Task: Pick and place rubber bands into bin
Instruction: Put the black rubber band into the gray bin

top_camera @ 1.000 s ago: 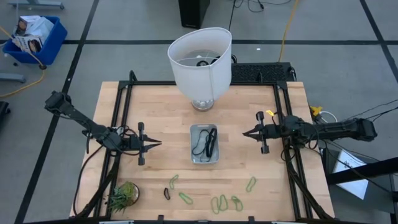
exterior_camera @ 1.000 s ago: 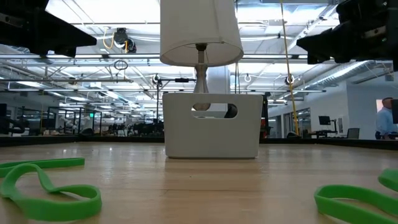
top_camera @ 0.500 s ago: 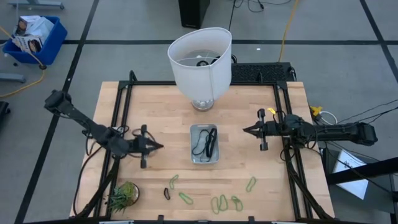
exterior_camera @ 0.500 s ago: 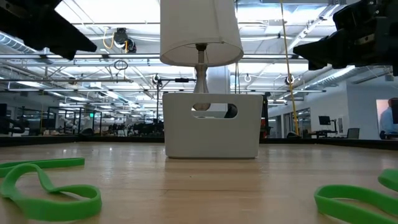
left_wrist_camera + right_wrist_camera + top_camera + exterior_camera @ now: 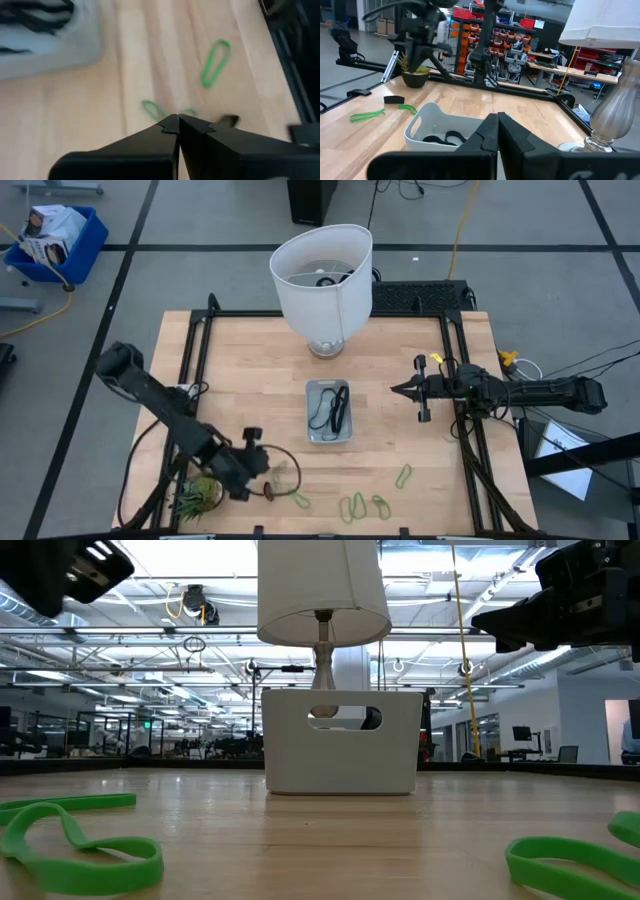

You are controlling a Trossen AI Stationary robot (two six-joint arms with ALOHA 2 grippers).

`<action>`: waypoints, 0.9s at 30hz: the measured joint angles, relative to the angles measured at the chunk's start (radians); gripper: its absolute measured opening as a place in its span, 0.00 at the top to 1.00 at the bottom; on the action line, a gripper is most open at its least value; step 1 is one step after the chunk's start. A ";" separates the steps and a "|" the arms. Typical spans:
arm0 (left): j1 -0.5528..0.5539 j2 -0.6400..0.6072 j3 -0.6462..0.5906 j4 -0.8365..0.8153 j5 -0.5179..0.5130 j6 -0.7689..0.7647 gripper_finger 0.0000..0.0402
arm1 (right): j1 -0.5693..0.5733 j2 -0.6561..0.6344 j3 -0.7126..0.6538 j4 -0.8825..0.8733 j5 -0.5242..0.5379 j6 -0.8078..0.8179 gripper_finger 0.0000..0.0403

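With jaws pressed together, the left gripper [image 5: 268, 477] is positioned over the rubber bands [image 5: 350, 505] near the table's front edge, so reopening is judged necessary before one is carried to the bin [image 5: 329, 438], while the right gripper [image 5: 397, 391], likewise closed, is parked beside it.

The table [image 5: 250, 360] is showing pale wood with a smooth, matt grain. The bin [image 5: 314, 430] is looking like opaque, slightly glossy plastic. The rubber bands [image 5: 352, 505] are appearing as smooth matt rubber. The lampshade [image 5: 320, 275] is perhaps reading as white cloth, over a shiny glass-like base [image 5: 607, 125].
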 joint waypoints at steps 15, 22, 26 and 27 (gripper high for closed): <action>-0.098 0.212 0.091 -0.054 0.068 0.050 0.57 | 0.000 0.000 0.000 0.003 0.000 0.041 1.00; -0.101 0.290 0.091 -0.028 0.073 0.111 0.37 | 0.000 0.000 0.000 0.002 0.000 0.042 1.00; -0.102 0.324 0.090 0.009 0.073 0.177 0.30 | 0.000 0.000 0.000 0.002 0.000 0.042 1.00; -0.101 0.333 0.090 0.015 0.073 0.183 0.29 | 0.000 0.000 0.000 0.002 0.000 0.042 1.00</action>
